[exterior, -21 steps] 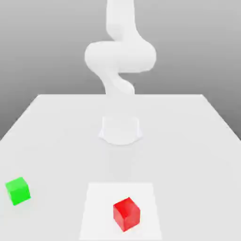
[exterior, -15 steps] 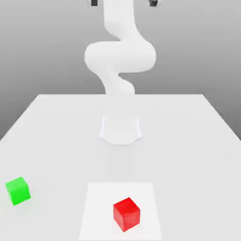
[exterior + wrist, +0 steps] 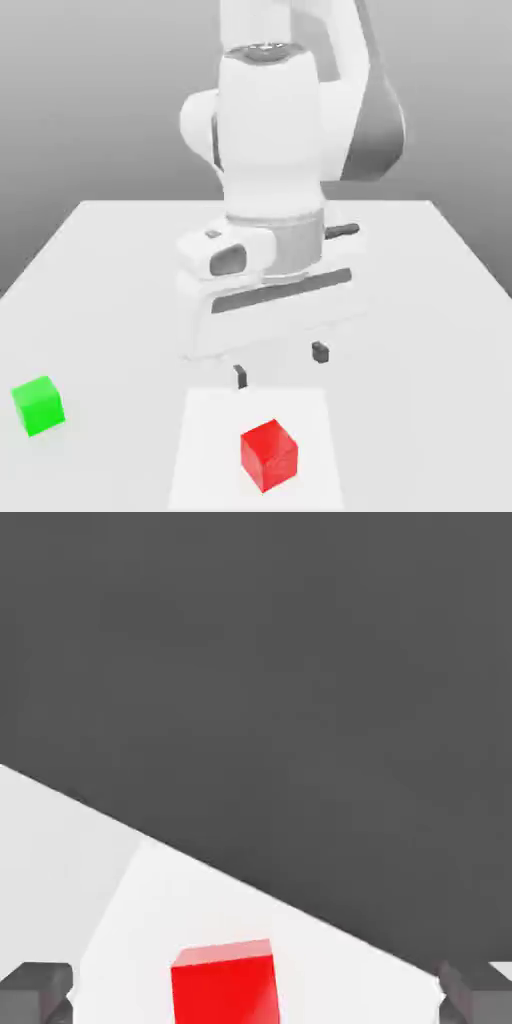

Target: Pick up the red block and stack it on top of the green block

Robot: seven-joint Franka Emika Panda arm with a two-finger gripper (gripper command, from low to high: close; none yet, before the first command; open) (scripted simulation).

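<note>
The red block (image 3: 268, 454) sits on a lighter square patch of the table (image 3: 256, 455), near the front edge. Far off at the exterior view's left stands the green block (image 3: 38, 405), alone on the table. My gripper (image 3: 279, 364) hangs open above and just behind the red block, its two dark fingertips (image 3: 239, 376) spread wide with nothing between them. In the hand view the red block (image 3: 224, 984) lies between the two fingertips (image 3: 36, 990), well apart from both.
The white table (image 3: 420, 290) stretches wide around both blocks. My arm's bulky white body (image 3: 270, 150) rises over the table's middle. Beyond the table's front edge the hand view shows dark floor (image 3: 300, 662).
The arm has swung down and forward: the hand, earlier out of sight at the top, now hangs low over the table just behind the red block. Both blocks stay put.
</note>
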